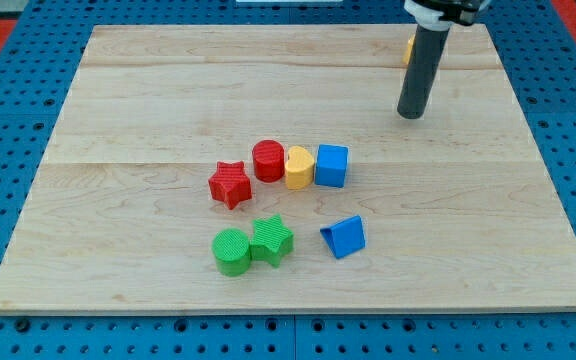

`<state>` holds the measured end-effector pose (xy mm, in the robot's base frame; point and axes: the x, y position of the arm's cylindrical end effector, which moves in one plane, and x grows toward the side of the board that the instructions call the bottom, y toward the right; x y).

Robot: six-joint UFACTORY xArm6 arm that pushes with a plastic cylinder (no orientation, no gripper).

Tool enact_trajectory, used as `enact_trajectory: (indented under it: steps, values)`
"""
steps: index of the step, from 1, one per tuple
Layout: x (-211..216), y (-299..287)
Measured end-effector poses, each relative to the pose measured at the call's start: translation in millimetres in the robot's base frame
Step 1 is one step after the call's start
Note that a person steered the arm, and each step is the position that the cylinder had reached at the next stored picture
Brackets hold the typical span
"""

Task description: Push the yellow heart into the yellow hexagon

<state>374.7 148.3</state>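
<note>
Yellow heart (299, 167) wedged between red cylinder (268, 160), blue cube (331, 165)

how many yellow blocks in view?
2. The yellow heart sits mid-board, wedged between the red cylinder and the blue cube. A second yellow block peeks out behind the rod near the view's top, mostly hidden, shape unclear. My tip is clear of both.
</note>
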Motion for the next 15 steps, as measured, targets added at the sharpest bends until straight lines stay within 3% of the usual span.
enact_trajectory:
  steps: [2, 4, 5, 6, 7, 8, 10, 11, 12, 13, 15]
  values:
    - [48.0, -23.1]
    - [66.5, -74.4]
    - [89.3, -59.6]
    - [141.0, -88.8]
    - [138.6, -136.9]
    - [93.7, -144.1]
    - [61.4, -184.4]
    - [21.9, -159.4]
    - [20.3, -126.1]
    - [59.1, -152.1]
    - [-0.9, -70.7]
